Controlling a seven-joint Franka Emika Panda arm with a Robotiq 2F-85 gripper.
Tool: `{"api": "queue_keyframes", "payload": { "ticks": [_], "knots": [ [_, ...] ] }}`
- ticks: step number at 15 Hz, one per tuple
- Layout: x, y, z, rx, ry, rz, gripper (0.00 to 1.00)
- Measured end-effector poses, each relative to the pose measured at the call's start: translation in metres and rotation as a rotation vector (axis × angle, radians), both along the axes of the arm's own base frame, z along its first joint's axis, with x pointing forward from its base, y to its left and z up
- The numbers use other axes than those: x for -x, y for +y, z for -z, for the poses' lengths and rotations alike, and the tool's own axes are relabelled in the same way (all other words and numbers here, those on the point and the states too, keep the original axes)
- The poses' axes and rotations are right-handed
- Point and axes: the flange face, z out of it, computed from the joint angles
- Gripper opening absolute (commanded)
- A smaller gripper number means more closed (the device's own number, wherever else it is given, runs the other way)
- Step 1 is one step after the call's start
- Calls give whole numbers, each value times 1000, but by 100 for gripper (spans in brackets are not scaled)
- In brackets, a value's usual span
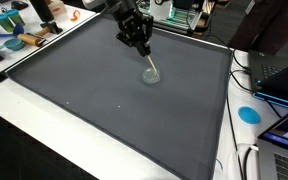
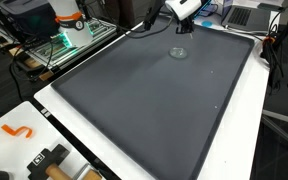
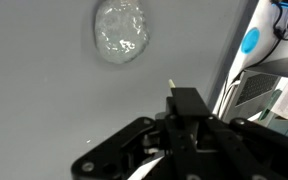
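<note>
You are holding the black claw (image 1: 141, 46) clamped on a thin pale stick (image 1: 150, 66), slanting it down with its tip in the air, clear of the small clear round blob (image 1: 151, 77), which is lying on the dark grey mat (image 1: 94, 105) toward the white desk's (image 1: 14, 115) far edge.

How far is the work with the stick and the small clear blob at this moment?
Done: the gripper is shut on a thin stick. In hand: the stick slants down in the air, short of the clear round blob on the grey mat. Left: the stick is not released, and the blob lies apart from the gripper.
</note>
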Motion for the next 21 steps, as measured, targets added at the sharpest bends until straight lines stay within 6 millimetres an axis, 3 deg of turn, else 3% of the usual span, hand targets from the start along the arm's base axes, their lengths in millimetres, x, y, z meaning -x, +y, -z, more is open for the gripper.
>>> {"api": "queue_keyframes", "payload": {
  "ticks": [21],
  "knots": [
    [19,17,-18,52,75,38,3]
  ]
}}
